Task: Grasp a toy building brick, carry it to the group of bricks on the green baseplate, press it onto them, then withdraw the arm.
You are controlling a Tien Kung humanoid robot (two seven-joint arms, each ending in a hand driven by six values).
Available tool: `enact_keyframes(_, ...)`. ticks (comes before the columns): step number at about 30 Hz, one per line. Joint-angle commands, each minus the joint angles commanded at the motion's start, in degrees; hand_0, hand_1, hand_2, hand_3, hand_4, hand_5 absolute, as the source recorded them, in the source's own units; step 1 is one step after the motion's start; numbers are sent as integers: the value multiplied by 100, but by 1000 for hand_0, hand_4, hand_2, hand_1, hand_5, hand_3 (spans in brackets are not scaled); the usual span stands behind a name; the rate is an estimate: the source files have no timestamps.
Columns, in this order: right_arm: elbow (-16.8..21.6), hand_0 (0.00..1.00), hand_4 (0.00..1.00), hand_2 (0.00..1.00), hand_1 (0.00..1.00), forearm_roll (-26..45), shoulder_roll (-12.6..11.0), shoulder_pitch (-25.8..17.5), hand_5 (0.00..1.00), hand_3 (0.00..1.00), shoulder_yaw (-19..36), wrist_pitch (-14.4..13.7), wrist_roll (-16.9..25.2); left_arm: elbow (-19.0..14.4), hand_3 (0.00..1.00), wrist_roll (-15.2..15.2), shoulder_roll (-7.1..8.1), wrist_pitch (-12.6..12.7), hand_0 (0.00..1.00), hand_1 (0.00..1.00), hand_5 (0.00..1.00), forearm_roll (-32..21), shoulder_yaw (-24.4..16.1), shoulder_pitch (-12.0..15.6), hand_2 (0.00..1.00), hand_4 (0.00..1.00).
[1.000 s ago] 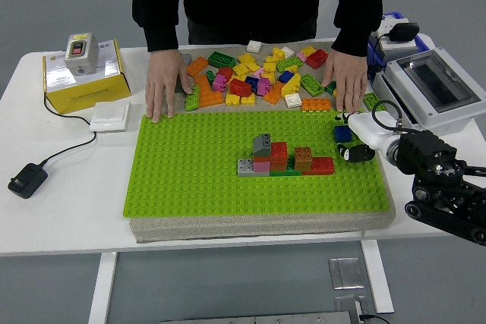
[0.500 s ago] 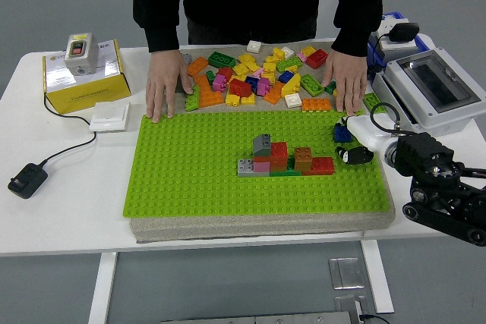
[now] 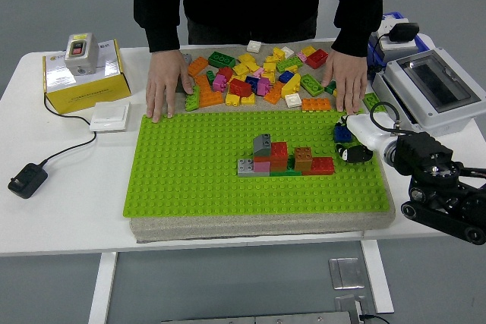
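The green baseplate [image 3: 190, 172] lies in the middle of the table on a grey pad. On it stands the group of bricks [image 3: 285, 158], grey, pink, red, brown and green pieces joined in a low row. My right hand [image 3: 351, 142] is at the plate's right edge, just right of the group. Its fingers curl around a small blue brick [image 3: 342, 133]. A heap of loose bricks [image 3: 254, 77] in many colours lies beyond the plate's far edge. My left arm is out of the picture.
A person stands at the far side with one hand [image 3: 162, 85] and the other hand [image 3: 348, 81] flat on the table, either side of the heap. A grey electrical box [image 3: 433, 85] sits right; a yellow box [image 3: 82, 73], white switch [image 3: 110, 117] and black adapter [image 3: 27, 180] sit left.
My right hand has closed slightly around the blue brick. The person's hands have stayed where they were.
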Motion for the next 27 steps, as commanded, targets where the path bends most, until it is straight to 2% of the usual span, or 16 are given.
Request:
enact_keyframes(10, -60, 65, 534, 731, 208, 22, 18, 21, 399, 765, -6, -30, 15, 0, 713, -76, -12, 10, 717, 687, 627, -133, 136, -5, 631, 125)
enact_keyframes(16, -64, 65, 529, 727, 207, -9, 21, 21, 399, 743, -21, -28, -5, 0, 709, -100, -15, 15, 716, 687, 630, -178, 177, -4, 630, 123)
enact_keyframes(17, -64, 60, 513, 713, 200, -18, 21, 20, 403, 698, -24, -26, -11, 0, 707, -102, -16, 16, 715, 686, 635, -182, 180, -4, 628, 118)
enact_keyframes(22, -72, 60, 513, 713, 200, -60, 37, 7, 403, 698, -41, -40, -26, 0, 707, -122, -19, 29, 715, 686, 635, -216, 207, -6, 628, 118)
enact_keyframes(23, -71, 60, 429, 672, 197, -67, 38, 7, 364, 656, -43, -46, -26, 0, 707, -128, -20, 32, 714, 684, 642, -219, 211, -6, 627, 116)
enact_keyframes(27, -58, 60, 429, 672, 197, -90, 33, 14, 364, 656, -35, -70, -25, 0, 707, -142, -21, 39, 714, 684, 642, -226, 219, -6, 627, 116)
